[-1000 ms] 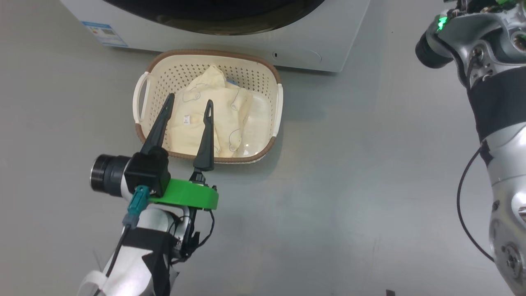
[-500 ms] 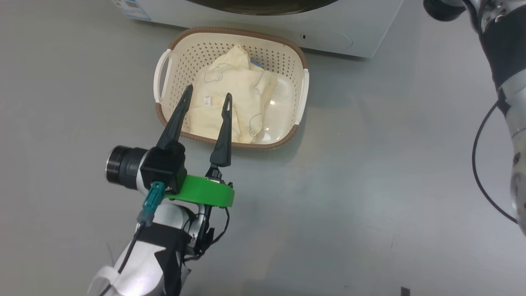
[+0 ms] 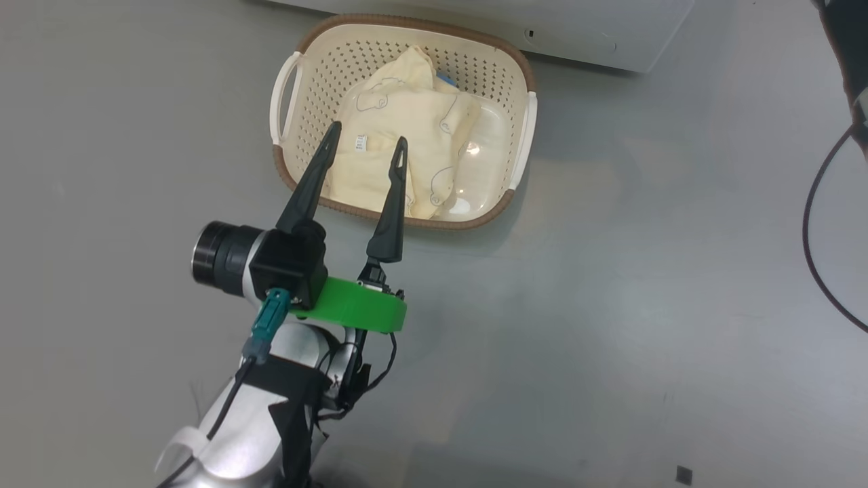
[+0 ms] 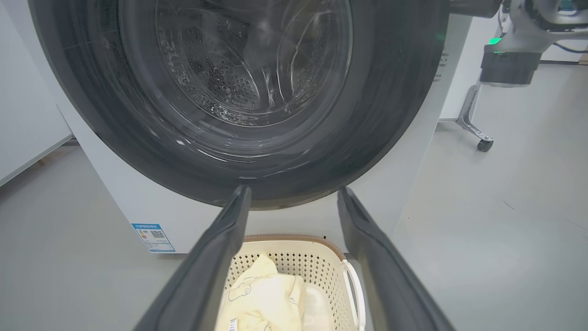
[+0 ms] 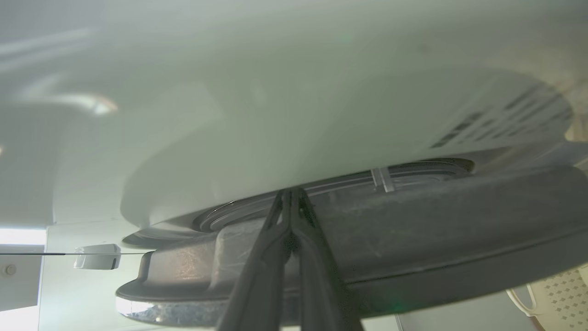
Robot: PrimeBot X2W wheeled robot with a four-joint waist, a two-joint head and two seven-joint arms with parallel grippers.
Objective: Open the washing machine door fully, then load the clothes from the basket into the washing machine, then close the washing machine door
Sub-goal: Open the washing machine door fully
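The cream basket [image 3: 319, 61] stands on the grey floor against the washing machine [image 3: 597, 34], holding the pale yellow clothes [image 3: 407, 115]. My left gripper [image 3: 368, 133] hovers open above the basket's near left part, fingertips over the clothes and nothing between them. Its wrist view looks at the washing machine door [image 4: 381, 115], a black rim around glass, with the basket [image 4: 294, 255] and clothes [image 4: 264, 294] below and the left gripper [image 4: 294, 189] wide. My right gripper [image 5: 290, 191] is shut, its tips at the gap between the door's dark rim [image 5: 436, 230] and the white machine front [image 5: 275, 92].
A stand leg with a caster [image 4: 477, 138] sits on the floor right of the machine. A white panel [image 4: 27, 115] stands to its left. My right arm's black sleeve and cable [image 3: 814, 224] hang at the right edge of the head view.
The head camera has moved: the basket and machine have slid up and right in the picture, and the right arm has mostly left it. The left gripper stays open over the basket.
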